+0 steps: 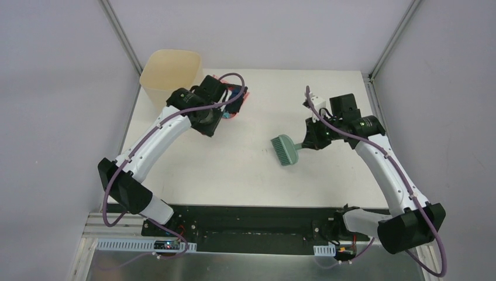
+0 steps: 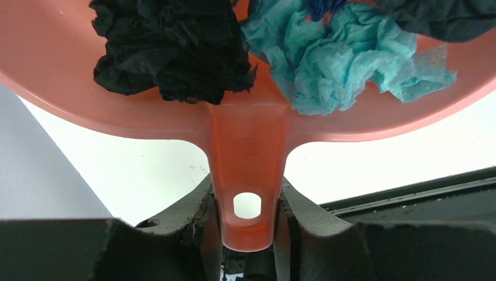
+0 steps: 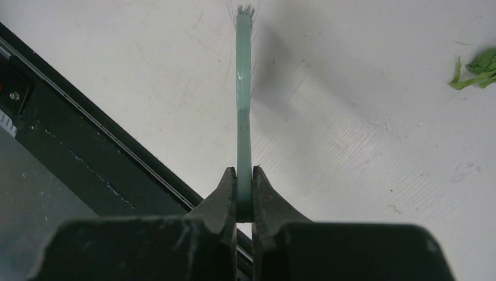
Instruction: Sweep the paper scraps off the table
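On the worktop, seen from above, the left hand holds a pink dustpan beside the cream bin, and the right hand holds a teal brush. In the left wrist view, the hand is clamped on the dustpan's handle, with black and blue paper scraps in the pan. In the right wrist view, the hand pinches the brush handle, and a green scrap lies on the worktop.

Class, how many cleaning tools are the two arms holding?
2. The pink dustpan is in the left gripper, near the bin; the teal brush is in the right gripper, over the table. None look hidden.
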